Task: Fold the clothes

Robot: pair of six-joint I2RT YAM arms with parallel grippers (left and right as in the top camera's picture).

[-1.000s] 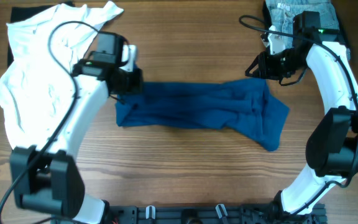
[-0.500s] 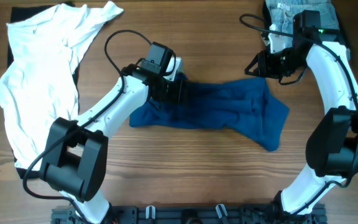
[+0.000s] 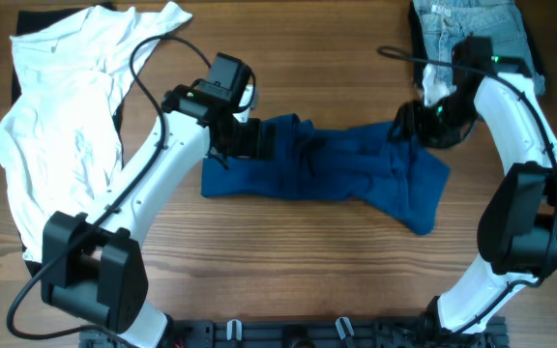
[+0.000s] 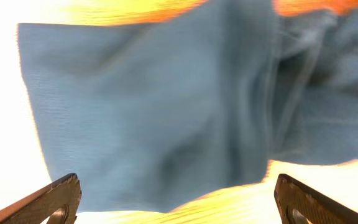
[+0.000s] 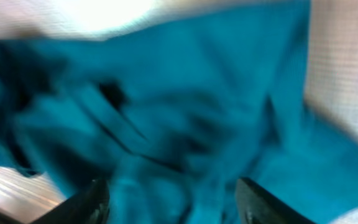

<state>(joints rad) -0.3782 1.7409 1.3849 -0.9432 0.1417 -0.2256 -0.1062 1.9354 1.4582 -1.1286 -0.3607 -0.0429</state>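
Note:
The dark blue shirt lies crumpled across the middle of the table, its left end doubled over toward the centre. My left gripper hovers over that doubled end, and in the left wrist view the left gripper is open wide with blue cloth just ahead of it and nothing held. My right gripper is low over the shirt's upper right corner. In the blurred right wrist view the right gripper has its jaws apart above blue fabric. A white shirt lies far left and light denim jeans lie at the back right.
A dark cloth shows under the white shirt at the back left corner. Cables run from both arms over the table. Bare wooden tabletop stretches in front of the blue shirt.
My left gripper carried the blue shirt's left end rightward, let go and drew back slightly. My right gripper dropped toward the shirt's right corner and its jaws widened.

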